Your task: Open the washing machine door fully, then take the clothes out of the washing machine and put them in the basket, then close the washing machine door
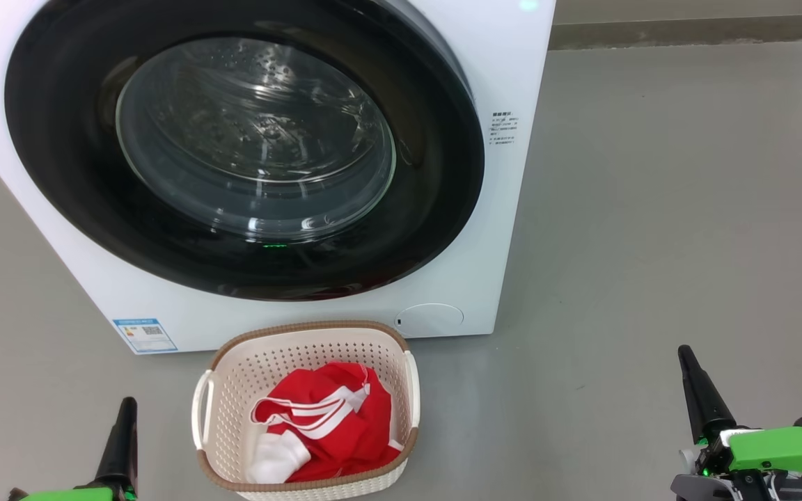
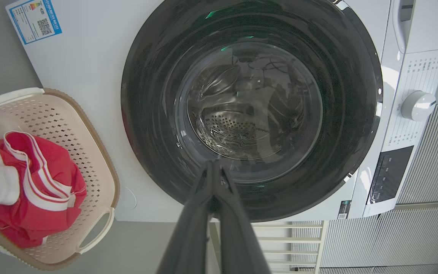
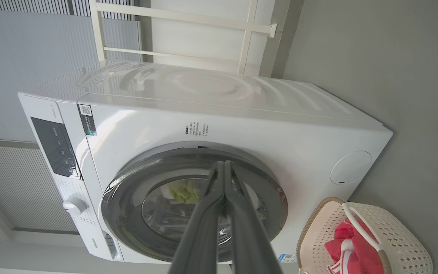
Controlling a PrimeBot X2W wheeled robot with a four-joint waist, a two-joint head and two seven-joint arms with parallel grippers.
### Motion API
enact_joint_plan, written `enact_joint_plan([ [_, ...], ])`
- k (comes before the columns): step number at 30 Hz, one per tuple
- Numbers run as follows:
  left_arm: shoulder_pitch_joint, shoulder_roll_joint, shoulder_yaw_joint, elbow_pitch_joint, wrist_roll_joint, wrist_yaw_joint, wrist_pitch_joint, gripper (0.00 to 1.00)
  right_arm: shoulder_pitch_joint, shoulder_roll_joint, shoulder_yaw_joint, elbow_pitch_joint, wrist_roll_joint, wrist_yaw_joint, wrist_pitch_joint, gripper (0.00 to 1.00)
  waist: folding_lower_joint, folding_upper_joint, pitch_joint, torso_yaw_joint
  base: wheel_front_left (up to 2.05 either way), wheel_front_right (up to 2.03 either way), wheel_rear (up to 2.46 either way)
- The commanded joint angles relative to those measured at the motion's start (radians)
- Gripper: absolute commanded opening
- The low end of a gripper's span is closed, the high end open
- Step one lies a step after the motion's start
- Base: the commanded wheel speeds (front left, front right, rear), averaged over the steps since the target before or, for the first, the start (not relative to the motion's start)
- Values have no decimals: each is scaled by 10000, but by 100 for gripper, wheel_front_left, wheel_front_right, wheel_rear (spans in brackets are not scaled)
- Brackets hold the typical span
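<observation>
The door [image 1: 46,160] was seen shut, lying flush against the front of the washer [image 1: 505,69], and the steel drum [image 1: 255,132] could be made out through its glass bowl. The basket [image 1: 303,327] was set on the grey floor [image 1: 651,243] just before the washer, below the door's lower edge. The clothes [image 1: 335,424] were bundled inside the basket, red cloth with white stripes uppermost and a white part tucked toward the near left corner. A blue label [image 1: 145,335] was shown at the washer's lower left corner and a round flap [image 1: 431,319] at its lower right.

The left gripper [image 1: 127,407] was held low beside the basket's left handle, apart from it. Its fingers [image 2: 192,228] were pressed together to the tips and, in the left wrist view, pointed at the door's glass. The right gripper [image 1: 684,353] was held over bare floor well right of the basket. Its fingers were likewise closed narrow, tip against tip, as seen in the right wrist view. Both were held apart from door, basket and clothes.
</observation>
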Motion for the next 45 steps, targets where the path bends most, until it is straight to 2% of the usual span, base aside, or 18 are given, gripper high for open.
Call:
enact_joint_plan([
  [1, -487, 112, 385, -152, -291, -101, 142, 0, -115, 24, 119, -322, 356, -8, 118, 0, 0, 0, -7, -4, 0, 0, 0],
  [6, -543, 86, 478, -95, -742, -113, 269, 0, -87, 71, 37, -358, 861, -9, 265, 0, 0, 0, -27, -15, 0, 0, 0],
  [45, -545, 66, 507, -95, -721, -113, 292, 0, -86, 72, 41, -358, 868, -9, 262, 0, 0, 0, -27, -15, 0, 0, 0],
])
